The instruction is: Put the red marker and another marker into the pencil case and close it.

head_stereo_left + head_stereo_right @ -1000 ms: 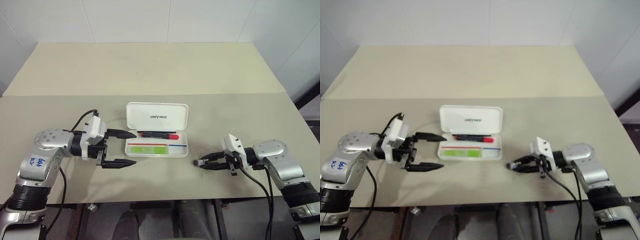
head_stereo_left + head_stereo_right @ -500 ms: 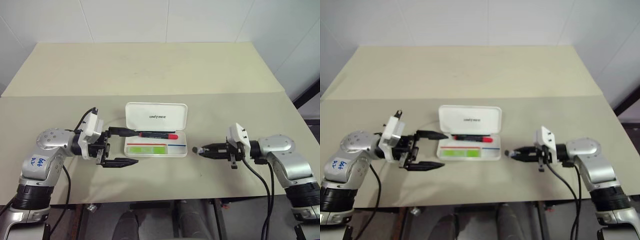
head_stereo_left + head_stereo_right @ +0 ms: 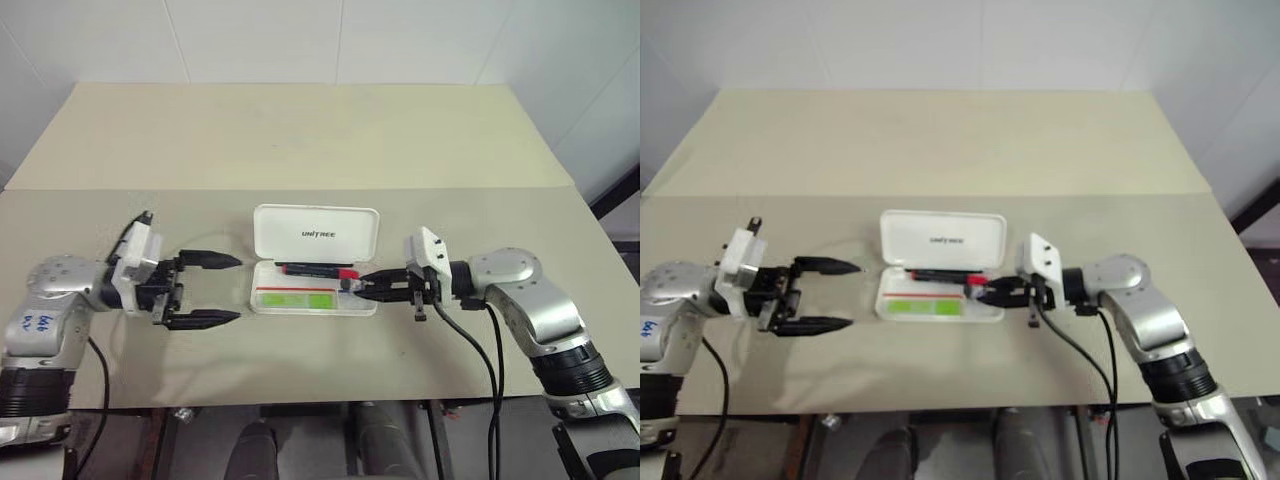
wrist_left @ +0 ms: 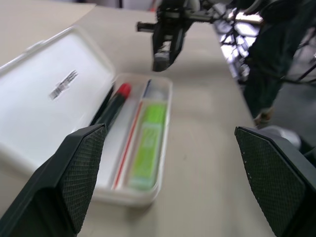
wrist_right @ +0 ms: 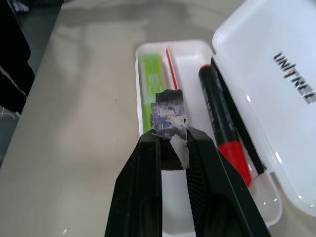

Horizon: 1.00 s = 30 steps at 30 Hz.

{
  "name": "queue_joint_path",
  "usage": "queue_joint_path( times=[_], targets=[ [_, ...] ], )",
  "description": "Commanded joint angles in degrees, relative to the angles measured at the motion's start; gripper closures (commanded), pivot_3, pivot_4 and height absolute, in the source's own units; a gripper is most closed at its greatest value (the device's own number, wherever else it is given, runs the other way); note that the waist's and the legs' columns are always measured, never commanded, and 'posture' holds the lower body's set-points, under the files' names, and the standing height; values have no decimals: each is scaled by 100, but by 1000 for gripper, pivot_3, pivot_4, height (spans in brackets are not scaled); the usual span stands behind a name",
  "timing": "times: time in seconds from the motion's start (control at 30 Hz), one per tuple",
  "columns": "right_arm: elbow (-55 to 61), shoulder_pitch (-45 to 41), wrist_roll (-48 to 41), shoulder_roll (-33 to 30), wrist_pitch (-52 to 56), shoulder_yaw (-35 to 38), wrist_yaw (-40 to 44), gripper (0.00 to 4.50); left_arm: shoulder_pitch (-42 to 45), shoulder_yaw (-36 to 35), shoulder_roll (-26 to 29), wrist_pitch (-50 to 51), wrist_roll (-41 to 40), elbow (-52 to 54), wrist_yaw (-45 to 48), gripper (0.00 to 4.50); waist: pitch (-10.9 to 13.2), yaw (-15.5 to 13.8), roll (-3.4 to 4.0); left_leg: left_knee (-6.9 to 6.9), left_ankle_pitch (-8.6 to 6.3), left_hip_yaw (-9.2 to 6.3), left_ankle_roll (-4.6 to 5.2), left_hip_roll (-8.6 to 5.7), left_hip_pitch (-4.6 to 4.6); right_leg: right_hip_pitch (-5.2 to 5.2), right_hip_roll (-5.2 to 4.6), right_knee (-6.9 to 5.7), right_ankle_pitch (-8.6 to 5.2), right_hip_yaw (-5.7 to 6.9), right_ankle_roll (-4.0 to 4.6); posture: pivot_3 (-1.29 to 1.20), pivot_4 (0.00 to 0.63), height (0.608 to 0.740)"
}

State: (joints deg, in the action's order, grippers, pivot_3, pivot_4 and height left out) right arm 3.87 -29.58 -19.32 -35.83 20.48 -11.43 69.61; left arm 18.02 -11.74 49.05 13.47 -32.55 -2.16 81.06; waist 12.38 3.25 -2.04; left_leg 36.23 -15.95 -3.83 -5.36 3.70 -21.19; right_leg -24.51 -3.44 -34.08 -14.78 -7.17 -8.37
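The pencil case lies open in the middle of the table, its white lid with dark lettering tipped back. The red marker lies in the tray's far side. A flat lime green block lies in the near side, also seen in the left wrist view. My right gripper is shut on a small grey-black lump and holds it over the right end of the tray. My left gripper stands open a short way left of the case, touching nothing.
The case sits on a beige table whose front edge runs close below both arms. A second beige surface joins it behind a seam. Black cables hang from both wrists.
My right gripper has moved left and up with the lump, from the bare table to the case's right end. My left gripper has drawn back to the left, away from the case.
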Motion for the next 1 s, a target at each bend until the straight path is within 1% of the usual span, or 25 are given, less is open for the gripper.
queue_joint_path(
  times=[0.03,0.17,0.33,0.37,0.4,0.47,0.5,0.53,0.7,0.8,0.93,0.97,1.0],
  targets=[
    [-78,-114,148,13,-189,-89,41,4164,-105,-308,173,-138,28,-1,-64,0,0,4,0,-3,0,0,0,1,1,-2,0,-1,0,1,0,0,150,740],
    [-300,-155,282,-7,-290,-161,90,4164,-206,-463,278,-188,23,-40,-82,0,0,5,0,-4,0,0,0,1,-1,-3,0,-1,0,3,0,0,150,740],
    [-477,-245,474,-59,-399,-220,210,4164,-186,-487,280,-217,39,-81,-137,0,0,11,0,-3,0,0,0,1,1,-3,0,-3,0,3,0,0,150,740],
    [-480,-263,488,-72,-380,-222,238,3448,-175,-478,279,-224,43,-93,-142,0,0,13,0,-2,0,0,0,1,1,-3,0,-3,0,3,0,0,150,740],
    [-462,-275,487,-86,-339,-217,269,3199,-165,-471,278,-233,46,-105,-147,0,0,12,0,-2,0,0,0,1,1,-3,0,-3,0,3,0,0,150,740],
    [-397,-294,468,-110,-266,-182,311,2508,-138,-464,271,-249,48,-135,-158,0,0,13,0,-3,0,0,0,1,1,-3,0,-3,0,3,0,0,150,740],
    [-375,-300,464,-115,-245,-166,319,2257,-128,-462,268,-255,48,-147,-160,0,0,13,0,-3,0,0,0,1,1,-3,0,-3,1,3,-1,0,150,740],
    [-350,-306,458,-125,-238,-148,329,1835,-115,-455,265,-264,52,-167,-155,0,0,12,0,-4,0,0,0,1,1,-3,0,-4,1,3,-1,0,150,740],
    [-84,-326,327,-240,-102,25,345,105,149,-313,175,-470,170,-507,-104,0,1,12,1,-3,0,0,0,1,1,-4,0,-5,1,4,-2,0,150,740],
    [13,-287,179,-207,-150,233,241,46,440,-253,-13,-810,223,-831,-41,0,0,1,0,-2,0,0,0,0,1,-3,1,-4,1,5,-2,0,150,740],
    [307,136,-835,-68,66,1090,173,46,1166,-201,-481,-1521,352,-1589,-107,0,0,-49,0,0,0,-4,0,0,-2,1,0,-3,8,10,-14,0,150,740],
    [363,246,-1071,-32,88,1267,203,46,1322,-183,-572,-1609,393,-1750,-164,0,0,-60,0,1,0,-4,0,0,-2,1,0,-3,26,10,-47,0,150,740],
    [425,363,-1255,-36,104,1414,245,46,1492,-156,-659,-1676,458,-1932,-251,0,0,-71,-1,-1,0,-4,-1,0,-2,2,0,-3,34,10,-61,0,150,740]
  ],
)
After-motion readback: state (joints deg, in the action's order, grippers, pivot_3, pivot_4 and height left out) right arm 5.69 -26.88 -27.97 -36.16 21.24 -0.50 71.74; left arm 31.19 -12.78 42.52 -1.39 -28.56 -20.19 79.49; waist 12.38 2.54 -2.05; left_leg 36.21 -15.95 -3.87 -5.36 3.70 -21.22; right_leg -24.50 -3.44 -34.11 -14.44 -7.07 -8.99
